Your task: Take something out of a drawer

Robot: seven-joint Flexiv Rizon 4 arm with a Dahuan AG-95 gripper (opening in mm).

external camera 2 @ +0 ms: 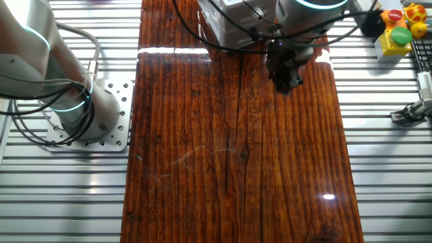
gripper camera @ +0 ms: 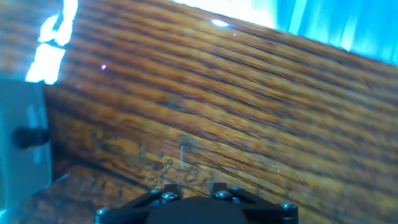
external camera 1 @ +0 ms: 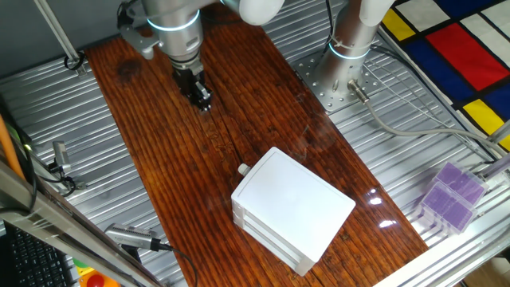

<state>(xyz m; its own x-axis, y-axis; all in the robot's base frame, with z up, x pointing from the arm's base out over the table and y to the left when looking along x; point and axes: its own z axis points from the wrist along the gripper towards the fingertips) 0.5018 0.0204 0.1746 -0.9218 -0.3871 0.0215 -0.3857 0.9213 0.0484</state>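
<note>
The white stacked box [external camera 1: 296,206] stands on the wooden tabletop [external camera 1: 167,159]. Its uppermost drawer is pushed in, and the small white knob [external camera 1: 241,169] points toward my gripper. The tan block is hidden. My gripper [external camera 1: 202,102] hangs above bare wood, well apart from the knob. Its dark fingers are about half open with nothing between them. In the other fixed view my gripper [external camera 2: 287,82] is in front of the box [external camera 2: 226,23], which cables partly cover. In the hand view the box front [gripper camera: 18,177] and its knob [gripper camera: 30,137] lie at the left edge. My fingers show at the bottom centre there.
The arm's base [external camera 1: 344,68] is bolted to the metal table at the back. Purple plastic boxes [external camera 1: 451,196] sit at the right edge. A red, yellow and green button box [external camera 2: 398,28] and clamps [external camera 2: 413,111] are at the side. Tools [external camera 1: 135,237] lie left of the board.
</note>
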